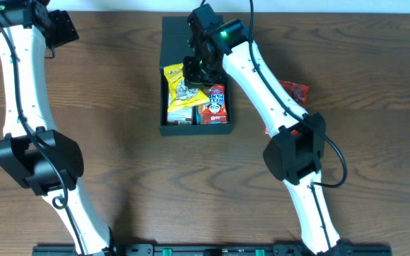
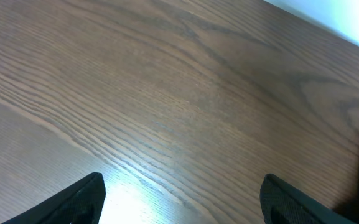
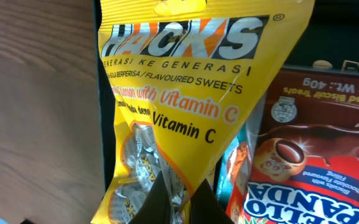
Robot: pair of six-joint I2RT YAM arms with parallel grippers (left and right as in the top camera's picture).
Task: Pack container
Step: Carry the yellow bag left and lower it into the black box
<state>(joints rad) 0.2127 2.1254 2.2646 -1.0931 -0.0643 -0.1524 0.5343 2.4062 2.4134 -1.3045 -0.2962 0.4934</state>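
The dark container (image 1: 164, 129) sits at the table's back centre, lid flap open behind it. A yellow Hacks sweets bag (image 1: 178, 89) is held over its left side, and a red Hello Panda packet (image 1: 214, 105) lies inside on the right. My right gripper (image 1: 194, 71) is over the box and shut on the yellow bag (image 3: 185, 93), pinching its lower edge between both fingers (image 3: 180, 202). The red packet (image 3: 297, 162) lies beside it. My left gripper (image 2: 182, 199) is open and empty above bare wood at the far left.
A red snack packet (image 1: 293, 92) lies on the table right of the container, partly under my right arm. The container's left wall (image 3: 104, 124) shows beside the wood.
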